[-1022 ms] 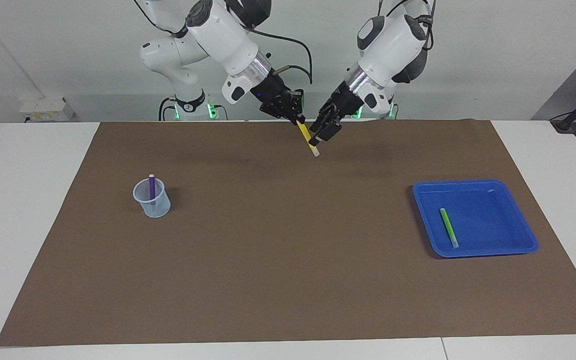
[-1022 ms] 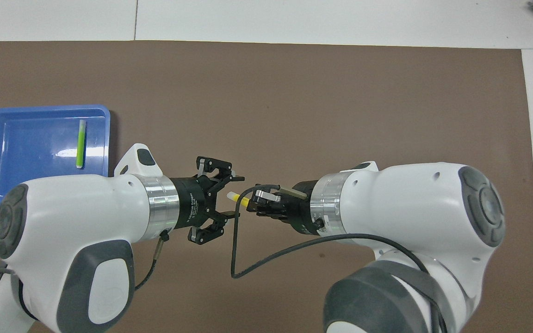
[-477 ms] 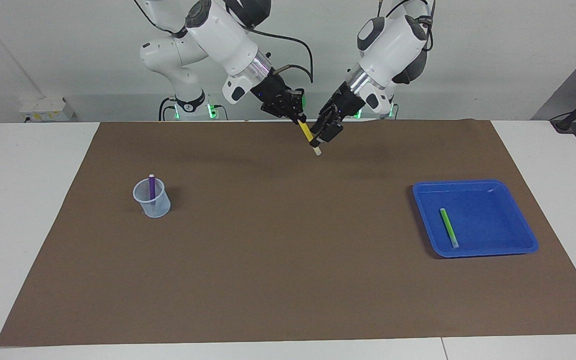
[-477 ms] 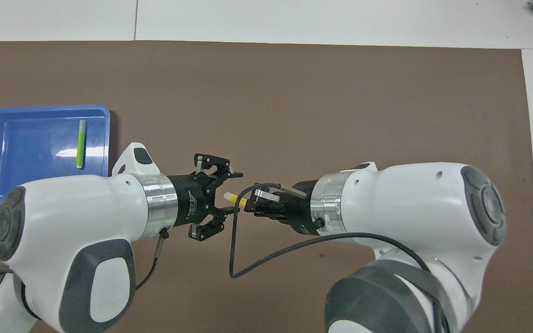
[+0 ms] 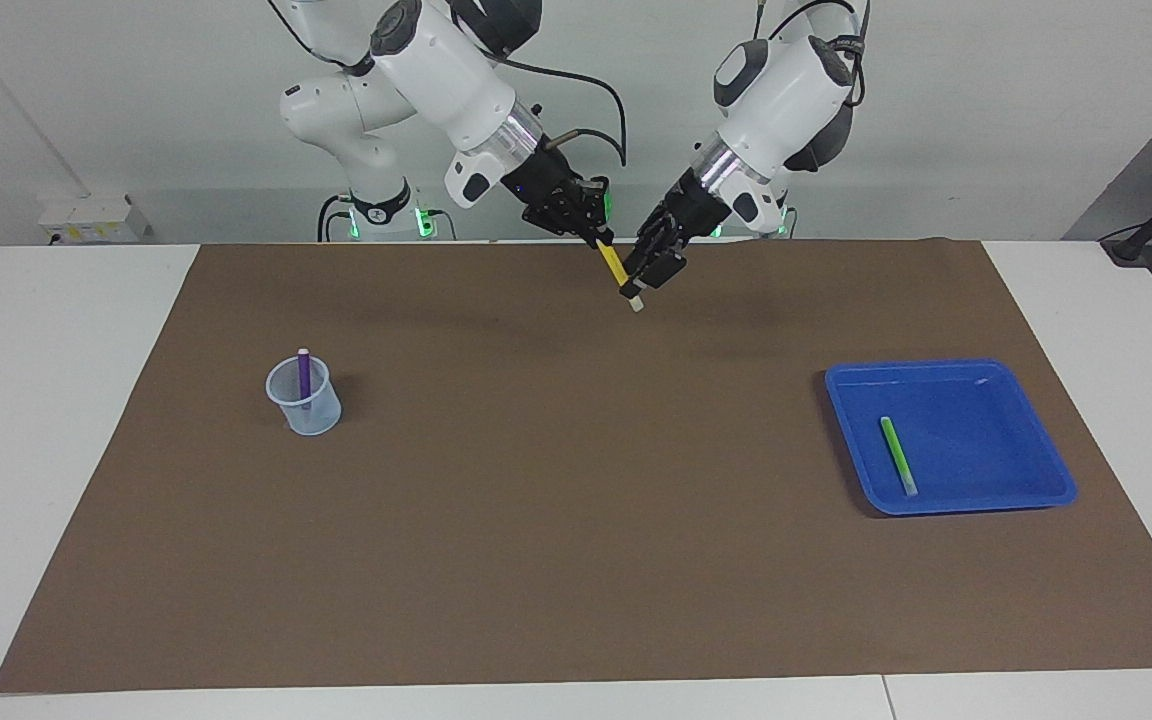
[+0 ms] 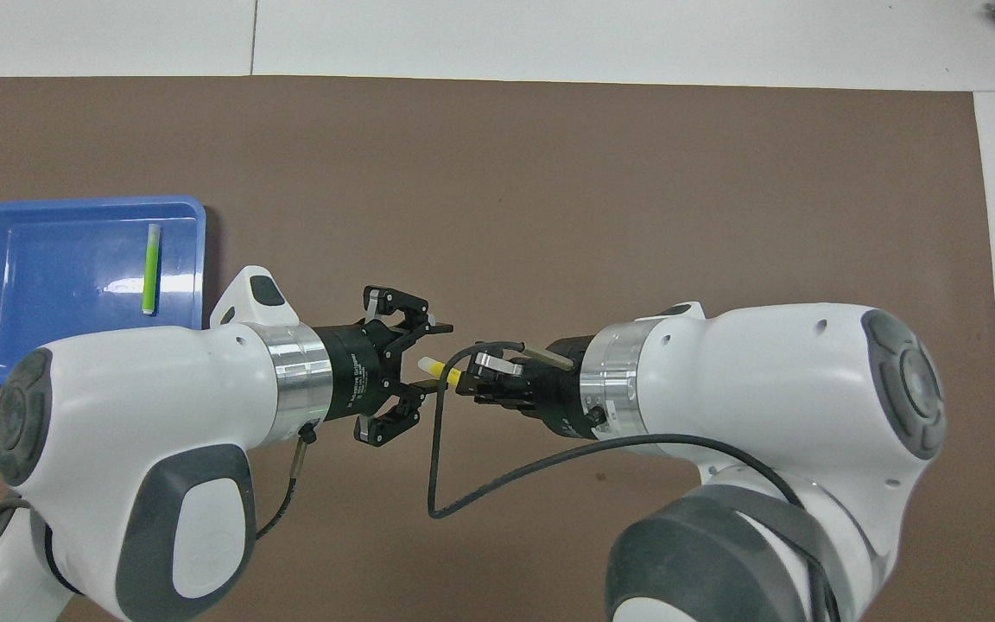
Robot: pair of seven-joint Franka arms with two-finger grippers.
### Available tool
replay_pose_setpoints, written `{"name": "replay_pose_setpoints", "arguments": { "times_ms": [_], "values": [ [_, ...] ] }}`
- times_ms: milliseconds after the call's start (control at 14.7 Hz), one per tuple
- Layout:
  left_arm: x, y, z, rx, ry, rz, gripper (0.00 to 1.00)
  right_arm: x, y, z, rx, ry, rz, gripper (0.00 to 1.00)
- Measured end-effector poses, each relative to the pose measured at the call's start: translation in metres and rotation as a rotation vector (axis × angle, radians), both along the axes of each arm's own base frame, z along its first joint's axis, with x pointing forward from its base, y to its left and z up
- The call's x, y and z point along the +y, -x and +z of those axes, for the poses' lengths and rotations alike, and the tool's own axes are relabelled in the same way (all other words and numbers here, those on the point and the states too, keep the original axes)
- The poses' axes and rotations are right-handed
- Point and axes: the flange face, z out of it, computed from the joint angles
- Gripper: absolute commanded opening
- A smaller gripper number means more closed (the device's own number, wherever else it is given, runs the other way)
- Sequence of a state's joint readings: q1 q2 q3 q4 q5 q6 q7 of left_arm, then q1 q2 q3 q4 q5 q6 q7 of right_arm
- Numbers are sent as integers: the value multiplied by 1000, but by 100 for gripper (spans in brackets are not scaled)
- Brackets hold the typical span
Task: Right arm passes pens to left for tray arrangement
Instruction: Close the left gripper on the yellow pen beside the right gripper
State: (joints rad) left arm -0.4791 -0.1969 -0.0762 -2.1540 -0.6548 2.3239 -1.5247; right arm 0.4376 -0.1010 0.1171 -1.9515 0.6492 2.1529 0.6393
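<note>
My right gripper (image 5: 596, 238) (image 6: 472, 380) is shut on the upper part of a yellow pen (image 5: 613, 264) (image 6: 450, 374), held slanting in the air over the mat close to the robots. My left gripper (image 5: 641, 275) (image 6: 439, 358) is open, its two fingers on either side of the pen's pale lower end, with a gap showing on at least one side. A green pen (image 5: 898, 455) (image 6: 150, 268) lies in the blue tray (image 5: 986, 430) (image 6: 48, 285) toward the left arm's end. A purple pen (image 5: 304, 375) stands in the cup.
The small translucent cup (image 5: 311, 415) stands on the brown mat (image 5: 576, 500) toward the right arm's end; the right arm hides it in the overhead view. A black cable (image 6: 463, 501) loops below the right wrist.
The left gripper's fingers have drawn closer together around the yellow pen's tip, and that arm has edged toward the pen. The right gripper has kept its hold in place.
</note>
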Motion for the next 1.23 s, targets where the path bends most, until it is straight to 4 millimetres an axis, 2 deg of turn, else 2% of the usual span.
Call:
{"name": "replay_pose_setpoints", "arguments": {
  "times_ms": [204, 409, 1227],
  "values": [
    [0, 0, 0, 0, 0, 1, 54, -1, -2, 2, -15, -5, -11, 0],
    [0, 0, -2, 3, -1, 1, 59, -1, -2, 2, -18, -6, -13, 0],
    [-2, 0, -3, 3, -1, 2, 60, -1, -2, 2, -18, -7, -13, 0]
  ]
}}
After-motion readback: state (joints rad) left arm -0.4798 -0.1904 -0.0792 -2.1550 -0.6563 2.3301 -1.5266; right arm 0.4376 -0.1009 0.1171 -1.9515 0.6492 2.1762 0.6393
